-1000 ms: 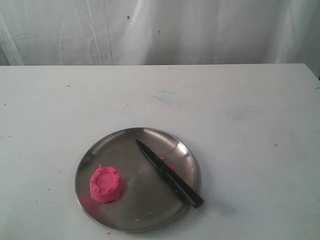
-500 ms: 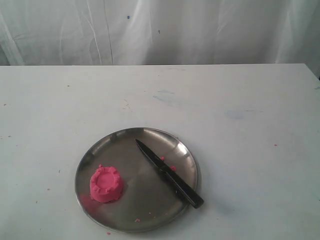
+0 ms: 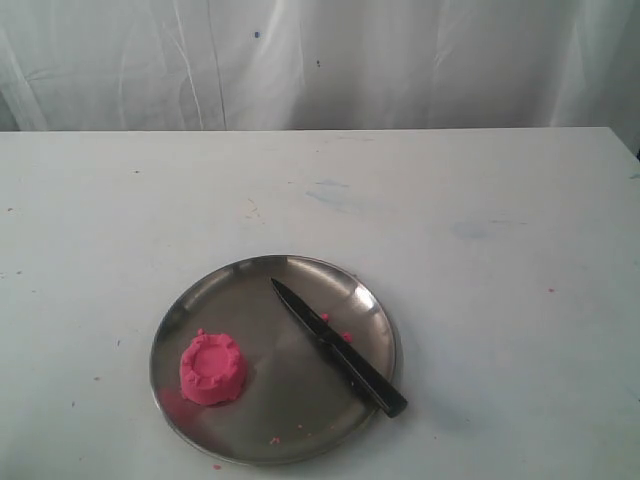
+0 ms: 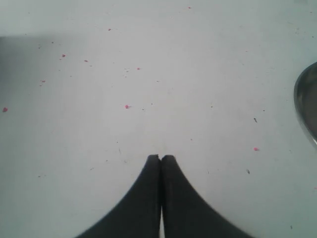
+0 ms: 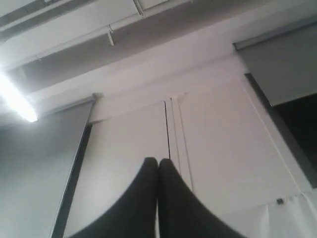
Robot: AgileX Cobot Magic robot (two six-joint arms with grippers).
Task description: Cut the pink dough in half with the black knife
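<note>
The pink dough [image 3: 212, 369] is one round puck with a notched rim, sitting on the left part of the steel plate [image 3: 220, 285]. The black knife [image 3: 338, 346] lies diagonally across the plate's right half, its tip toward the plate's middle and its handle over the near right rim. Neither arm shows in the exterior view. My left gripper [image 4: 161, 157] is shut and empty above bare white table, with the plate's rim [image 4: 303, 101] at the edge of its view. My right gripper [image 5: 158, 160] is shut and empty, pointing up at a wall and ceiling.
The white table [image 3: 480, 220] carries scattered tiny pink crumbs [image 4: 127, 106] and faint stains. A white curtain [image 3: 320, 60] hangs behind the far edge. A few pink crumbs [image 3: 346, 336] lie on the plate beside the knife.
</note>
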